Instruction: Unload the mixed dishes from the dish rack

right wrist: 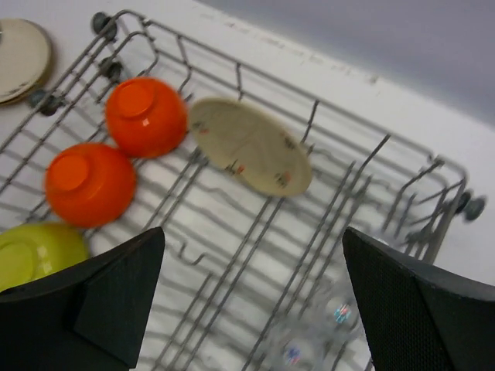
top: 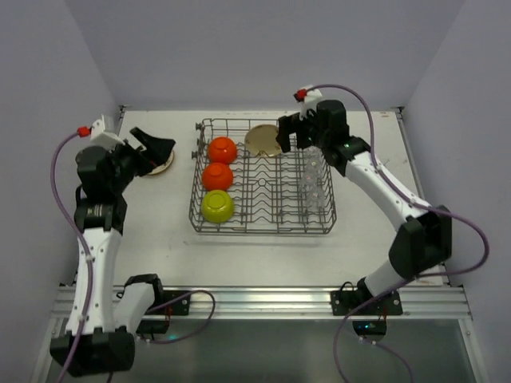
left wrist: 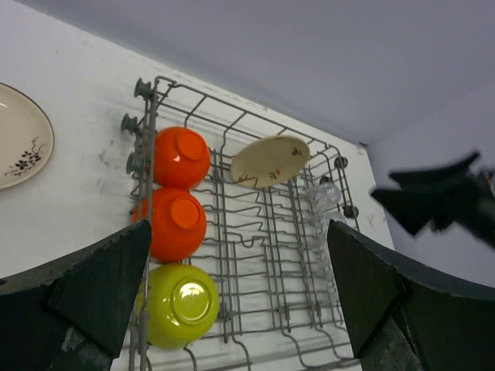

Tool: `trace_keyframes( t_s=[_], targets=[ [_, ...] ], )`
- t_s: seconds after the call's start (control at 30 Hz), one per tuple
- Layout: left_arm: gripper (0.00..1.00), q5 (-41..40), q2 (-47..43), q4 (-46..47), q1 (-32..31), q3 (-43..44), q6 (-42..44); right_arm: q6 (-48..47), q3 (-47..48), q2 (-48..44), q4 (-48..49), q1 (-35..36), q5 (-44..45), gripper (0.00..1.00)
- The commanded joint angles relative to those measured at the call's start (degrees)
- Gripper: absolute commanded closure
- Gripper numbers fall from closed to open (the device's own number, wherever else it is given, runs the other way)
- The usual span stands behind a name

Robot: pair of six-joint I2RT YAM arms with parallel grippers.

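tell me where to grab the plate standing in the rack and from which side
Take the plate by its upper rim, coming down from above with a finger on each face. It leans on edge at the back of the rack, so only its top edge looks free.

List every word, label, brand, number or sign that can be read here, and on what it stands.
None: no readable text in any view. The flat plate left of the dish rack bears a dark sprig pattern, the tilted plate inside it small marks: decoration, not letters.
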Motion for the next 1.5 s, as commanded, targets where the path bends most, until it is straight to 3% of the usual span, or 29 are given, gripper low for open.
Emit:
trace_keyframes(
  t_s=[0.0, 0.1, 0.2, 0.33, 0.63, 0.93, 1.27, 1.47],
  targets=[
    [0.00, 4.4, -13.5, 0.5, -1.5, -11.8, 6.3, -19.4, 12.6, 11.7, -1.5, -0.1, 9.1, 0.01],
    [0.00, -1.3, -21.7, -7.5, -1.5, -15.8, 12.4, -32.9, 21.6, 21.3, -3.3, 0.0, 8.4, 0.01],
    [0.00, -6.1, -25.2, -9.7, -3.1, -18.7, 13.7, -46.4, 22.5, 25.2, -0.8, -0.1, 4.8, 0.01],
    [0.00, -2.3, -24.9, -8.0, -4.9, -19.1, 15.0, -55.0, 22.1, 26.4, -0.4, -0.2, -4.8, 0.01],
    [0.00, -1.5, -23.0, -8.6, -6.2, -18.8, 15.4, -59.0, 28.7, 33.2, -1.3, -2.0, -12.5, 0.08],
    [0.00, -2.1, -21.7, -8.6, -6.4, -18.8, 15.4, -62.2, 32.9, 36.1, -1.2, -2.9, -17.2, 0.28],
    [0.00, -2.1, -21.5, -8.5, -6.3, -18.9, 15.2, -61.8, 36.7, 40.9, -1.2, -3.0, -18.4, 0.65],
    [0.00, -2.2, -21.4, -8.3, -6.4, -18.9, 15.2, -60.7, 35.0, 40.0, 0.6, -3.0, -19.7, 0.70]
  ],
)
